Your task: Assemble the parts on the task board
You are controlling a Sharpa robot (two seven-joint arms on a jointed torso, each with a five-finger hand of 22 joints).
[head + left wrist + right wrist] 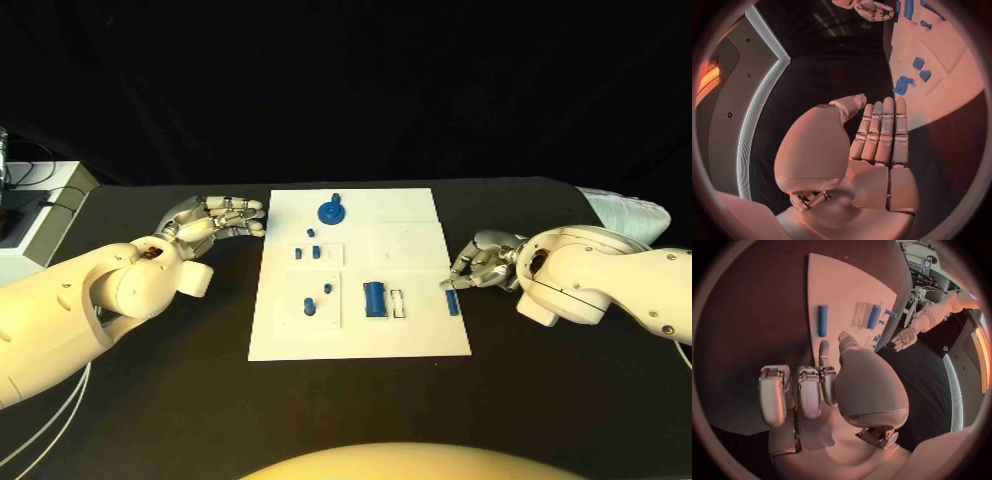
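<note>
Both hands point(216, 218) point(483, 262) flank the task board point(411, 340) edges, empty

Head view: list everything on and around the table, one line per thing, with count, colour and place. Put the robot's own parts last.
table: one, black, under everything.
task board: one, white, middle of the table.
parts: several, blue, on the board; a round knobbed one at the far end, a thick cylinder near the middle, a slim bar by the right edge, small pieces on the left side.
box: one, white, at the table's far left edge.
left hand: one, silver, left of the board, holds nothing, fingers straight.
right hand: one, silver, at the board's right edge beside the slim bar, fingers curled, holding nothing.
</note>
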